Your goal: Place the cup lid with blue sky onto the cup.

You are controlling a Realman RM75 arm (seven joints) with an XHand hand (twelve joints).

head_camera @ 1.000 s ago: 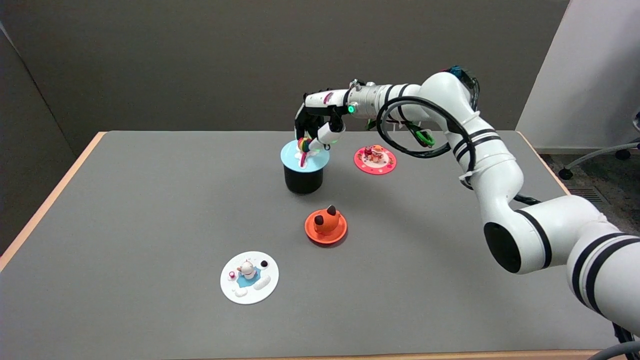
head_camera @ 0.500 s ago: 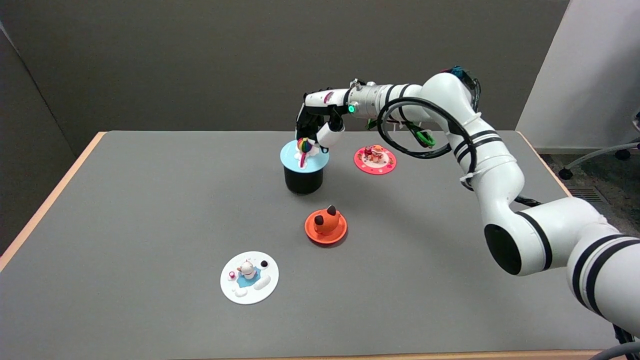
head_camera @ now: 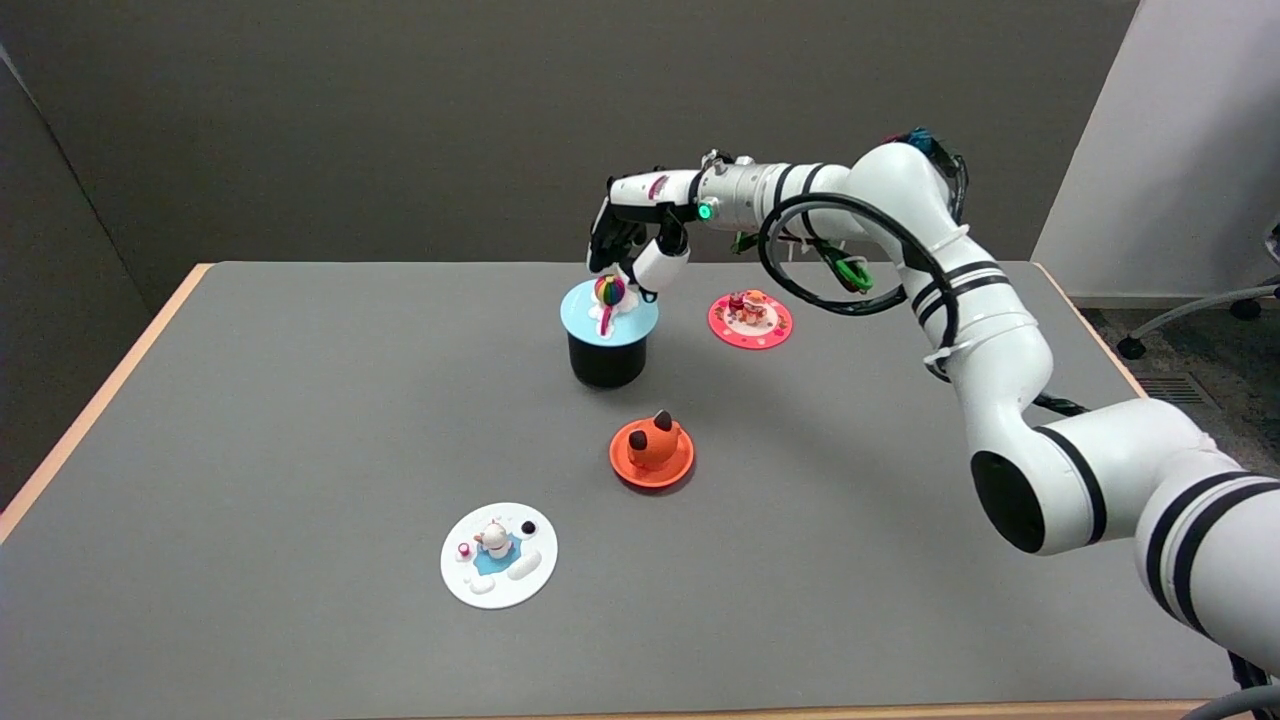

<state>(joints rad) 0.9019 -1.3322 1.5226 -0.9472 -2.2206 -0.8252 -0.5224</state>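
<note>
Right hand (head_camera: 632,250) hovers empty, fingers loosely apart, above sky-blue lid (head_camera: 609,312) with rainbow figure capping black cup (head_camera: 607,362).

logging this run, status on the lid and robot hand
Right robot hand open, just above the lid's figure. Blue lid seated on the black cup. Nothing in the way; three other lids lie apart.

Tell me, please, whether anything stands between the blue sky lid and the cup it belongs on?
Nothing visible does: the blue sky lid already sits on the black cup. The right hand hangs just above it, fingers apart, holding nothing.
</note>
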